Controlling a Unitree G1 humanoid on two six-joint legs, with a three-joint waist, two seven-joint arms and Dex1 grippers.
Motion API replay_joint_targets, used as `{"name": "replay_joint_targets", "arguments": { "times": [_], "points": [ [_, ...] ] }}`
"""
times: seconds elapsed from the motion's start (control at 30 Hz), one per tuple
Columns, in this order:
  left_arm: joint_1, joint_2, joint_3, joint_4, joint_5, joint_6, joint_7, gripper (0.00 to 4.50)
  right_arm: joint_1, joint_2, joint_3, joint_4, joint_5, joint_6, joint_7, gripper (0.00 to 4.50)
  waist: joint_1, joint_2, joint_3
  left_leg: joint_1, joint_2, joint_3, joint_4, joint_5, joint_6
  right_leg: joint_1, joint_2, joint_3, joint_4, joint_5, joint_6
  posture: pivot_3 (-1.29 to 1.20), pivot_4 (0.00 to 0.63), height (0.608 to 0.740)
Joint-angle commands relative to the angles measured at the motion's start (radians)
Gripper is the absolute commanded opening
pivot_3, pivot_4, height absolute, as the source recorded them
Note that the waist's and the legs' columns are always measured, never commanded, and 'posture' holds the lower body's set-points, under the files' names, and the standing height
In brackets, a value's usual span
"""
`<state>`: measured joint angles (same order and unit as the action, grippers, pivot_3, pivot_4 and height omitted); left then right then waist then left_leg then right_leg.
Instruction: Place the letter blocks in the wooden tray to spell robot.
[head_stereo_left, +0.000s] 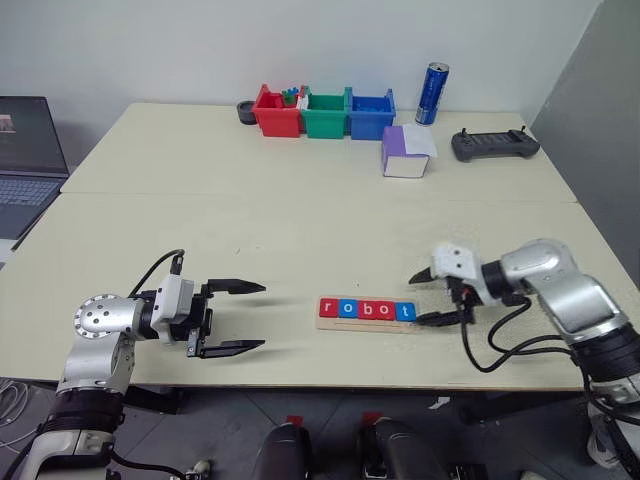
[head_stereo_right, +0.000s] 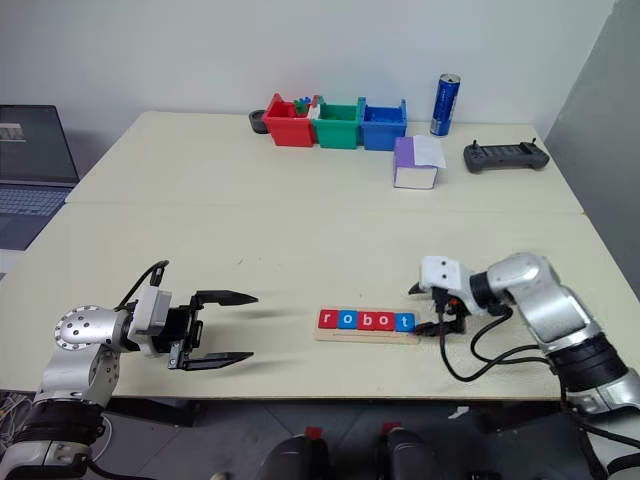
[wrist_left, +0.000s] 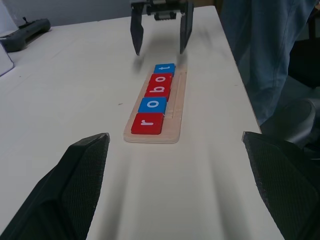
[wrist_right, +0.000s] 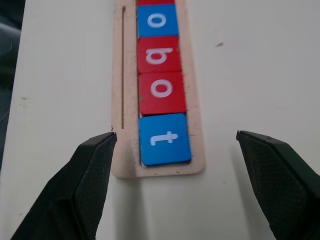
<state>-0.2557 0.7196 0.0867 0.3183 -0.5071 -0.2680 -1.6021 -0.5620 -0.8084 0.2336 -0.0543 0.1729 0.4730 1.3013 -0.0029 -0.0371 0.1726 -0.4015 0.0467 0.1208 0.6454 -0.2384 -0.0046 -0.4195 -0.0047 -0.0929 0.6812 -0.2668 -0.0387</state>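
Five red and blue letter blocks (head_stereo_left: 366, 309) are sitting in the long pale wooden tray (head_stereo_left: 366, 322), spelling robot. Both the left gripper (head_stereo_left: 240, 317) and right gripper (head_stereo_left: 428, 297) are gaping empty; the right one should be lifting straight up, bumping nothing.

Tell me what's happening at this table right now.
A humanoid robot is spelling a word with letter blocks. All five sit in the wooden tray near the table's front edge, reading "robot". The right gripper hangs at the tray's t end with jaws open and empty. The left gripper waits, open and empty, off the tray's r end.
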Motion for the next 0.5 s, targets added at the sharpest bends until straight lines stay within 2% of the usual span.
{"name": "replay_joint_targets", "arguments": {
  "times": [0.03, 0.17, 0.3, 0.37, 0.5],
  "points": [
    [0.003, 0.018, 0.034, -0.031, -0.010, -0.004, 0.001, 4.50, 0.059, -0.020, -0.181, -0.066, 0.128, 0.117, -0.049, 4.15, 0.002, 0.000, 0.000, 0.000, 0.000, 0.000, 0.000, 0.000, 0.000, 0.000, 0.000, 0.000, 0.000, 0.000, 0.000, 0.00, 0.150, 0.740],
    [0.025, 0.025, 0.059, -0.050, -0.022, 0.004, 0.013, 4.50, 0.234, -0.040, -0.404, -0.086, 0.201, 0.148, -0.126, 4.15, 0.004, -0.001, 0.000, 0.000, 0.000, -0.001, 0.000, 0.000, 0.000, 0.001, 0.000, 0.000, -0.001, 0.000, 0.000, 0.00, 0.150, 0.740],
    [0.068, 0.086, 0.119, -0.135, -0.064, 0.116, 0.047, 4.50, 0.442, -0.126, -0.651, -0.147, 0.288, 0.189, -0.074, 4.15, 0.007, 0.000, 0.000, -0.001, -0.001, 0.000, 0.000, 0.000, 0.000, 0.000, -0.001, 0.000, -0.001, 0.000, 0.000, 0.00, 0.150, 0.740],
    [0.097, 0.137, 0.137, -0.185, -0.072, 0.166, 0.040, 4.50, 0.510, -0.181, -0.699, -0.101, 0.289, 0.162, -0.023, 4.15, 0.005, 0.000, 0.000, 0.000, 0.000, -0.001, 0.000, 0.000, 0.000, 0.001, 0.000, 0.000, -0.001, 0.000, 0.000, 0.00, 0.150, 0.740],
    [0.114, 0.198, 0.174, -0.261, -0.099, 0.274, 0.079, 4.50, 0.541, -0.243, -0.697, -0.014, 0.295, 0.106, 0.042, 4.15, -0.003, 0.000, 0.000, 0.003, 0.000, -0.001, -0.001, 0.000, 0.000, 0.002, 0.000, 0.000, -0.001, 0.000, 0.000, 0.00, 0.150, 0.740]
  ]
}}
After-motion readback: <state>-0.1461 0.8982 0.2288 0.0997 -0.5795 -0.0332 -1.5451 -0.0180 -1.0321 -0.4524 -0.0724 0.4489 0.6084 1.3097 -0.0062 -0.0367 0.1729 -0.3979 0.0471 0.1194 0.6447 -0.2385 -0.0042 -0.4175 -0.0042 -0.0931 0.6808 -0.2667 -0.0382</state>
